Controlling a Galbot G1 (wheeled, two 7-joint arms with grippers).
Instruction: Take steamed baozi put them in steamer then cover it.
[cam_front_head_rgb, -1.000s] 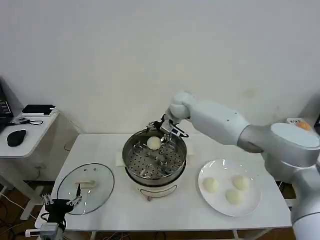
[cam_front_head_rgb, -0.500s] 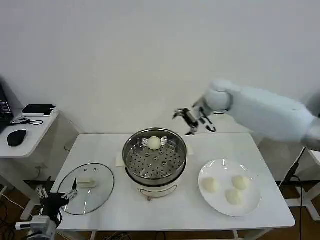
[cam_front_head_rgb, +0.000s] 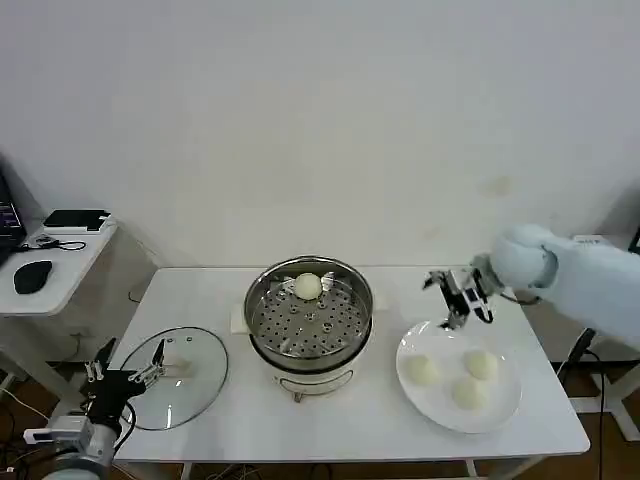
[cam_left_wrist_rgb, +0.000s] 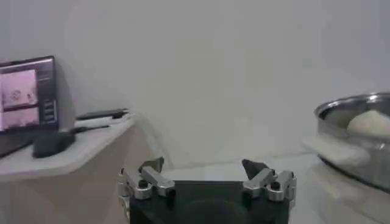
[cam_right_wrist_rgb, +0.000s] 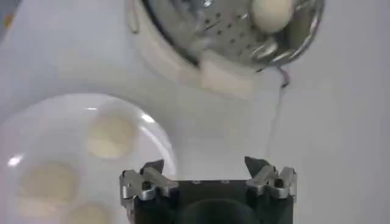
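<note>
The steel steamer (cam_front_head_rgb: 309, 318) stands mid-table with one baozi (cam_front_head_rgb: 308, 286) on its perforated tray at the far side; the same bun (cam_right_wrist_rgb: 272, 12) shows in the right wrist view. Three more baozi (cam_front_head_rgb: 421, 370) (cam_front_head_rgb: 482, 365) (cam_front_head_rgb: 467, 393) lie on a white plate (cam_front_head_rgb: 505, 410) to the right. My right gripper (cam_front_head_rgb: 458, 296) hovers open and empty above the plate's far-left rim, between steamer and plate. The glass lid (cam_front_head_rgb: 190, 385) lies flat on the table's left. My left gripper (cam_front_head_rgb: 125, 378) is open and empty, raised by the lid's near-left edge.
A side desk (cam_front_head_rgb: 45, 272) at far left carries a mouse (cam_front_head_rgb: 33, 274) and a dark device (cam_front_head_rgb: 76, 218). The wall runs close behind the table. Bare tabletop lies in front of the steamer and between it and the plate.
My right gripper left the bun in the steamer, pulled up and swung right and down to the plate's far rim. The left gripper shifted slightly by the lid.
</note>
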